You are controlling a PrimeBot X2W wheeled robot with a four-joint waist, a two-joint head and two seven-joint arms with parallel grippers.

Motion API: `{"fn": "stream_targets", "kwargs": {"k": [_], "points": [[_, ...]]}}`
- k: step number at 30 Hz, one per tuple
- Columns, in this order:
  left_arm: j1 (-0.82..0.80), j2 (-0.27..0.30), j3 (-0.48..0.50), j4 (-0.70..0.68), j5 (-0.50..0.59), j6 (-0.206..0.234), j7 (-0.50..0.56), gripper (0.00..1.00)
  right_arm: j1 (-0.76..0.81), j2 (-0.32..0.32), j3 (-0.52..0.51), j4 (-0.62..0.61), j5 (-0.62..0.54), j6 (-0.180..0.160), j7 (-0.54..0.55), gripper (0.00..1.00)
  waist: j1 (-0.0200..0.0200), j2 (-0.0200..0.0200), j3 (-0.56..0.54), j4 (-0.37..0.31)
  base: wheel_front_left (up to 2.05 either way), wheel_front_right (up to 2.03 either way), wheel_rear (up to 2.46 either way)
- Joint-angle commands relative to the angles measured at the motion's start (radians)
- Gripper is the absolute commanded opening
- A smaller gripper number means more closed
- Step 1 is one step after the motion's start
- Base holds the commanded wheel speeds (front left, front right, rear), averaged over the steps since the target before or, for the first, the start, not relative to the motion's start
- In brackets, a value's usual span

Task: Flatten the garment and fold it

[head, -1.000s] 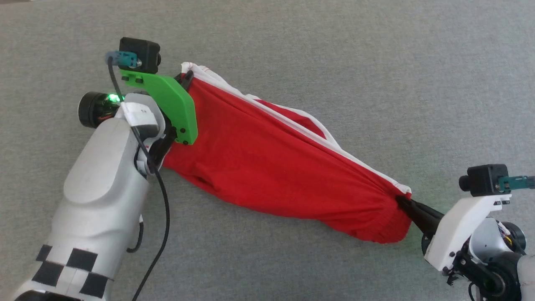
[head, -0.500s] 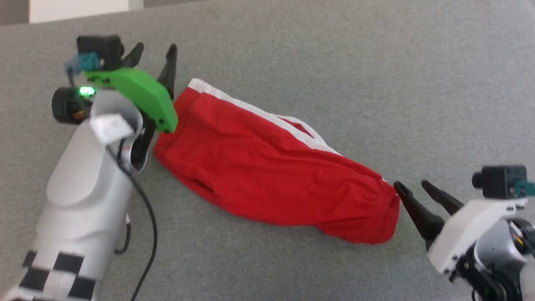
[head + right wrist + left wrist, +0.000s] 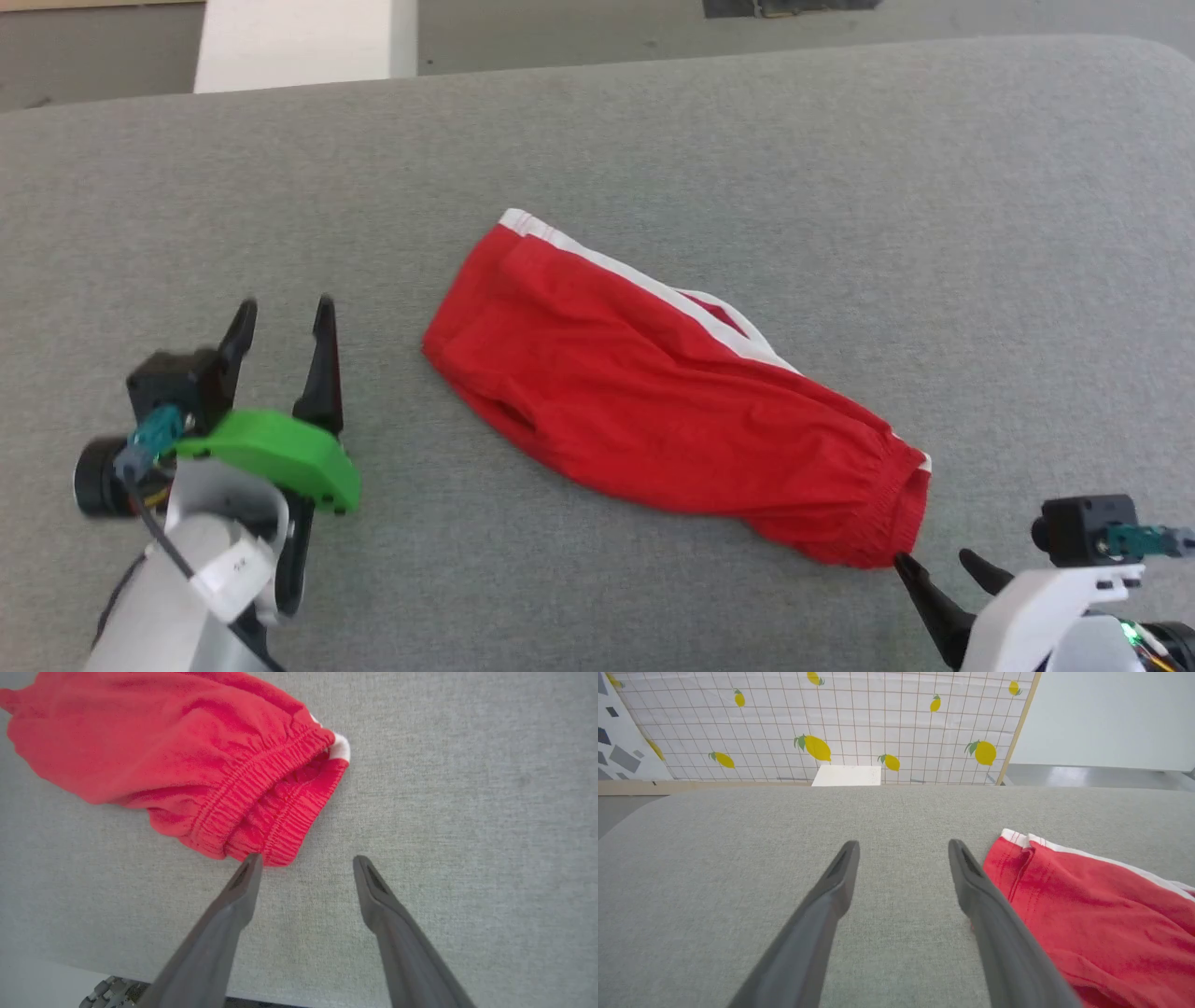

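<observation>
nearest the robot, the right gripper point(image 3: 934, 558) sat at the lower right of the head view, fingers spread wide and holding nothing. in the right wrist view one fingertip point(image 3: 252, 859) lay right at the edge of the garment point(image 3: 653, 411), against its gathered waistband point(image 3: 266, 807); whether it touched the cloth could not be told. the left gripper point(image 3: 286, 306) hung at the lower left, fingers also wide apart and empty, pointing away from the robot and standing apart from the cloth, with bare tabletop point(image 3: 840, 187) between them. the garment lay on that grey tabletop as a long, rumpled red shape running on a slant, its waistband end low and to the right, its hem end further off and to the left. a white stripe point(image 3: 644, 280) ran along its far edge, and the red cloth bunched in soft folds near the waistband. in the left wrist view the hem end showed just beside the right-hand finger. past the tabletop's far edge stood a white box point(image 3: 299, 42), and behind it a panel point(image 3: 859, 718) printed with a grid and yellow lemons.
</observation>
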Motion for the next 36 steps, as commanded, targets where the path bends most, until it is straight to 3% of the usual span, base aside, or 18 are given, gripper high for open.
{"fn": "stream_targets", "kwargs": {"k": [1,8,17,18,19,20,28,36], "points": [[0.032,0.006,0.008,-0.024,-0.005,0.017,0.007,1.00,-0.032,0.003,0.000,0.021,0.000,-0.002,-0.001,1.00,0.0000,-0.0001,-0.014,0.018,0.00,0.00,0.00],[0.111,0.004,0.014,-0.132,-0.020,0.062,0.039,1.00,-0.147,0.003,0.031,0.142,0.011,-0.002,-0.001,1.00,0.0000,-0.0001,-0.005,0.053,0.00,0.00,0.00],[0.115,0.004,-0.010,-0.160,-0.024,0.070,0.083,1.00,-0.229,0.003,0.099,0.338,-0.048,-0.002,0.037,1.00,0.0000,-0.0001,0.009,0.065,0.00,0.00,0.00],[0.116,0.004,-0.012,-0.159,-0.026,0.069,0.088,1.00,-0.234,0.003,0.106,0.355,-0.041,-0.002,0.041,0.85,0.0000,-0.0001,0.010,0.065,0.00,0.00,0.00],[0.116,0.005,-0.016,-0.158,-0.027,0.068,0.095,1.00,-0.243,0.003,0.114,0.372,-0.039,-0.002,0.039,0.32,0.0000,-0.0001,0.010,0.064,0.00,0.00,0.00],[0.117,0.004,-0.020,-0.157,-0.028,0.068,0.100,1.00,-0.250,0.003,0.123,0.382,-0.041,-0.002,0.037,0.00,0.0000,-0.0001,0.011,0.063,0.00,0.00,0.00],[0.054,-0.013,-0.090,-0.132,-0.039,0.042,0.218,1.00,-0.289,0.003,0.141,0.378,-0.013,-0.002,0.004,0.00,0.0000,-0.0001,0.019,0.047,0.00,0.00,0.00],[-0.144,-0.057,-0.163,0.024,-0.054,0.030,0.440,1.00,-0.306,0.003,0.164,0.308,0.005,-0.002,-0.005,0.00,0.0000,-0.0001,0.029,0.002,0.00,0.00,0.00]]}}
